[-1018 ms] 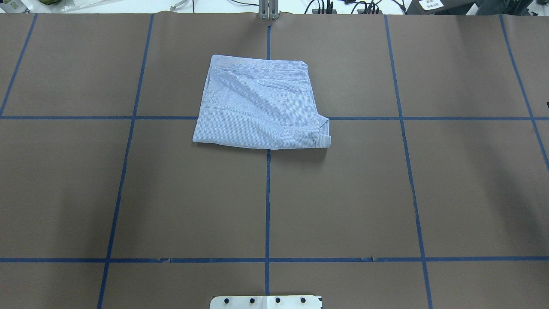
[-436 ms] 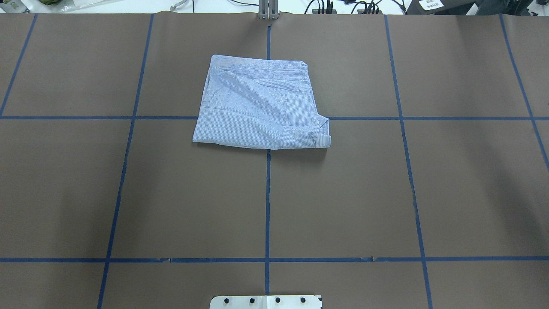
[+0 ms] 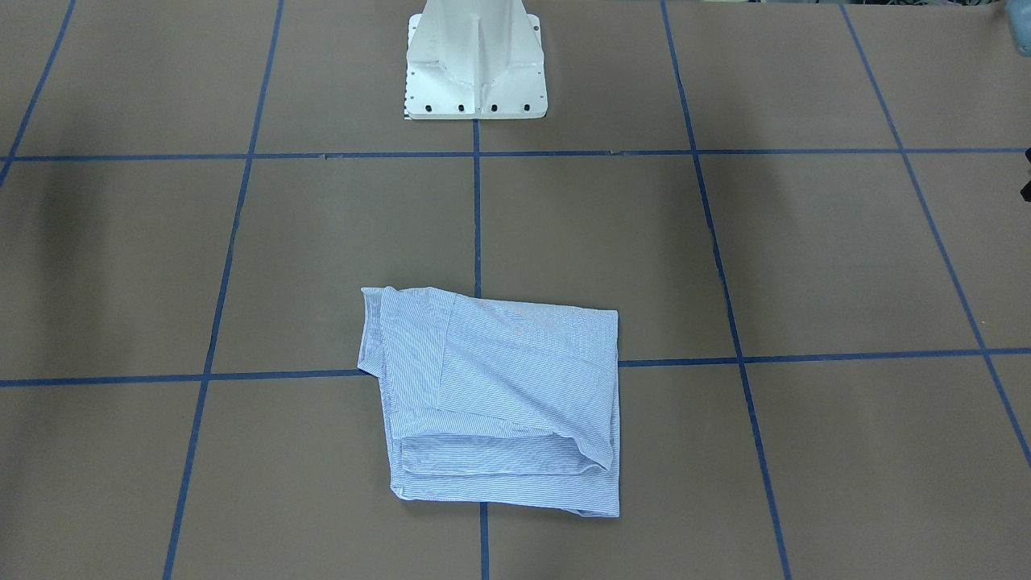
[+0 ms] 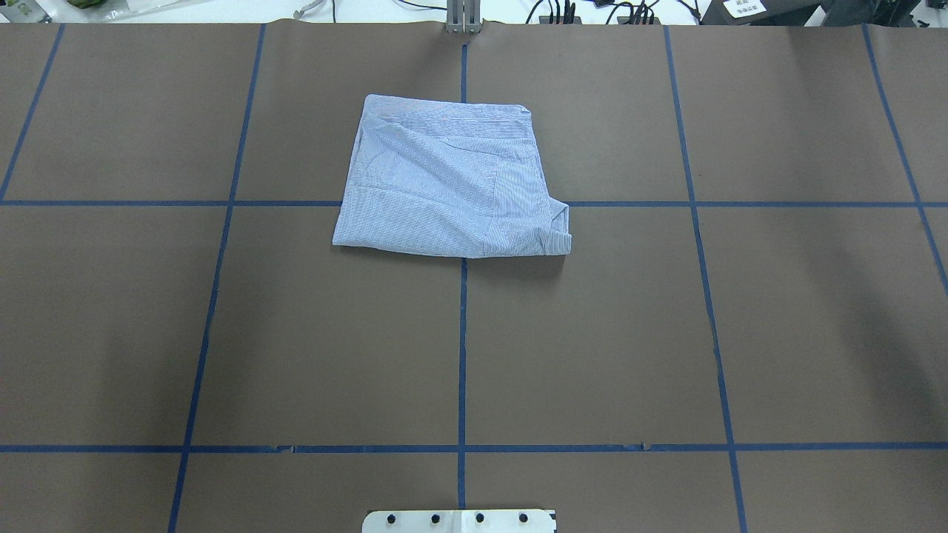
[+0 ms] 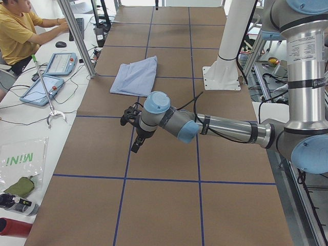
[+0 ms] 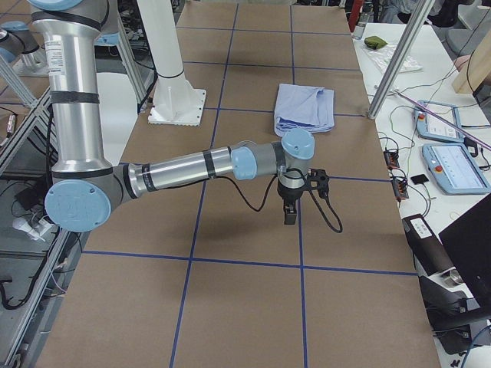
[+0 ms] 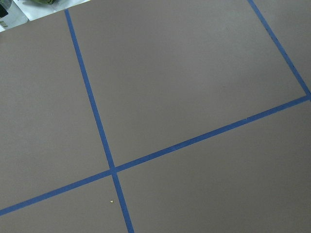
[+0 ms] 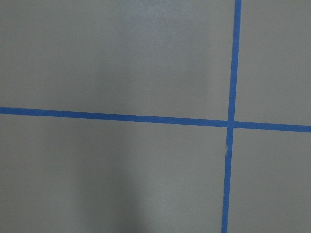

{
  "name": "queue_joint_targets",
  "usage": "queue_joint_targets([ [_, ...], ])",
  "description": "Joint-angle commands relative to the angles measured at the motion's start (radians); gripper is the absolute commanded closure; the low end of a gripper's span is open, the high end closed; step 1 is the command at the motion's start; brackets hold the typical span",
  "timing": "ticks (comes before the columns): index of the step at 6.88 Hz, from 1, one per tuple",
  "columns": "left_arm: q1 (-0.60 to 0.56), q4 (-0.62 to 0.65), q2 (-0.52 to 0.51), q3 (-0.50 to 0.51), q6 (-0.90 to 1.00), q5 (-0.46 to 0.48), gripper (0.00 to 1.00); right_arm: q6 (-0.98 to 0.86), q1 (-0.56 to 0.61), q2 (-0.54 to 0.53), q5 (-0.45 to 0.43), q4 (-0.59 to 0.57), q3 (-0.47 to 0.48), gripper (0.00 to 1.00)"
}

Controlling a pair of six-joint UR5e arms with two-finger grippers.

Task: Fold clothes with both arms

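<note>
We judge the folding all but done. The shirt [image 4: 452, 178] lies as a compact, roughly square packet, several layers deep, with a small flap jutting at its near right corner. It sits in the far middle of the table [image 4: 592, 333], across a crossing of blue tape [image 4: 462, 333], and nothing touches it. The left gripper [image 5: 136, 146] hangs over bare table far off to the left, and the right gripper [image 6: 290, 215] does so far off to the right. We cannot tell whether either pincer is spread or pressed together. At most, squaring the slightly skewed edges is left.

The surface is brown paper, gridded with the tape. A white pedestal [image 3: 475, 72] stands at the near edge, and cables [image 4: 563, 11] run beyond the far one. A person [image 5: 18, 31] sits at a side bench with tablets [image 5: 59, 64].
</note>
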Motion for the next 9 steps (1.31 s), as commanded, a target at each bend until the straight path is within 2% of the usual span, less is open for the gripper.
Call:
queue_joint_targets([
  [1,0.000,0.000,0.000,0.000,-0.009,0.002,0.01,0.000,0.000,-0.001,0.001,0.001,-0.006,0.00],
  [9,0.000,0.013,0.002,0.014,-0.012,0.003,0.00,-0.002,0.000,-0.008,0.013,0.003,-0.009,0.00],
])
